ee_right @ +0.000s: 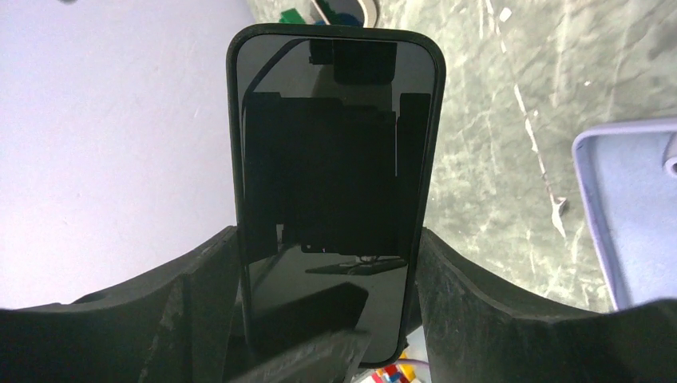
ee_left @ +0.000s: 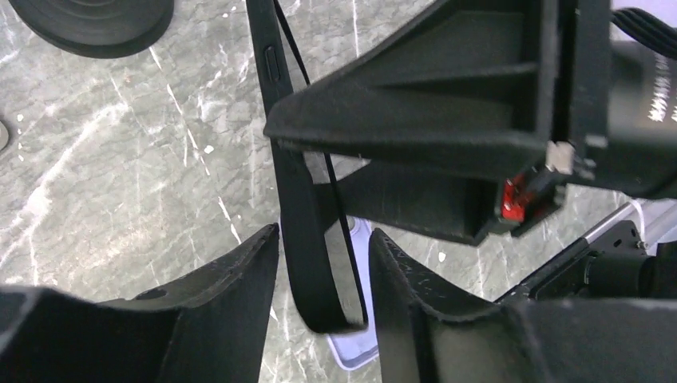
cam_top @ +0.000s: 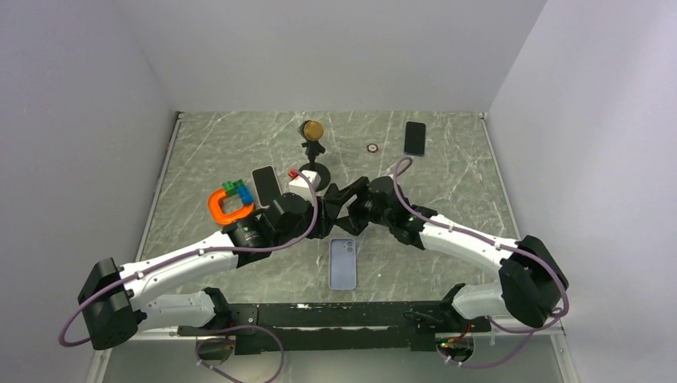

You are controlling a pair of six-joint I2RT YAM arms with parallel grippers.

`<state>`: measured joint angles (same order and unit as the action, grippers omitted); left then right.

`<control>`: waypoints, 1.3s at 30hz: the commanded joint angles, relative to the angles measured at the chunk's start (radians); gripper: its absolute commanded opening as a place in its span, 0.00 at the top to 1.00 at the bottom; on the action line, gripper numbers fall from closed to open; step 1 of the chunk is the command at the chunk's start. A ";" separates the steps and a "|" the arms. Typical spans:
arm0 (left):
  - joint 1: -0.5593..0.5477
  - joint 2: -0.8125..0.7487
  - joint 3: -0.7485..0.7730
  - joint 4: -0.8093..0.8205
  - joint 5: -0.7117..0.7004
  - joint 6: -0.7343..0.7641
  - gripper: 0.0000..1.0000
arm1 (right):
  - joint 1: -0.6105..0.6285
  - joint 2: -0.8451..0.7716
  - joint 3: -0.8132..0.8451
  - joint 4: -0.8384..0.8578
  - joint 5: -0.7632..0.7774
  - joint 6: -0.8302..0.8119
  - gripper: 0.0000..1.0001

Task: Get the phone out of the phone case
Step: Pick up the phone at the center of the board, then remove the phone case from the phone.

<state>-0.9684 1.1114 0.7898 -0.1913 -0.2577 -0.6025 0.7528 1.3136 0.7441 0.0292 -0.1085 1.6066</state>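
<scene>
Phone (ee_right: 335,183): dark screen, seated in a black phone case (ee_right: 233,144) with rounded corners. It's held off the table at centre, just far of the lavender phone-shaped item (cam_top: 343,263). Right gripper (ee_right: 327,239) clamps the case across its long edges. Right wrist view shows the screen face-on. Left wrist view shows the case edge-on, side button visible, one end between the left gripper (ee_left: 323,239) fingers; can't tell if they're clamped or just straddling. Top view hides the phone behind both wrists.
</scene>
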 commanded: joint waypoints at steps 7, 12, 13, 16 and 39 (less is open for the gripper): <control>0.003 -0.023 0.017 0.015 -0.031 0.016 1.00 | 0.054 -0.119 -0.023 0.162 0.103 -0.040 0.51; 0.087 -0.073 -0.005 0.024 0.198 0.075 1.00 | 0.031 -0.164 0.021 -0.039 0.160 -0.586 0.00; 0.118 -0.078 -0.007 0.017 0.274 0.093 1.00 | 0.016 -0.170 0.044 -0.104 0.154 -0.688 0.00; 0.201 -0.088 0.003 -0.029 0.517 0.187 1.00 | -0.026 -0.193 0.117 -0.272 0.117 -0.996 0.00; 0.259 -0.090 0.158 -0.346 1.095 0.577 1.00 | -0.117 -0.069 0.157 -0.249 -0.952 -1.376 0.36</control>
<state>-0.7174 1.0283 0.8680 -0.6003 0.7589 -0.0872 0.6323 1.2621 0.9188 -0.3000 -0.9112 0.2386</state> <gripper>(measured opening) 0.177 0.613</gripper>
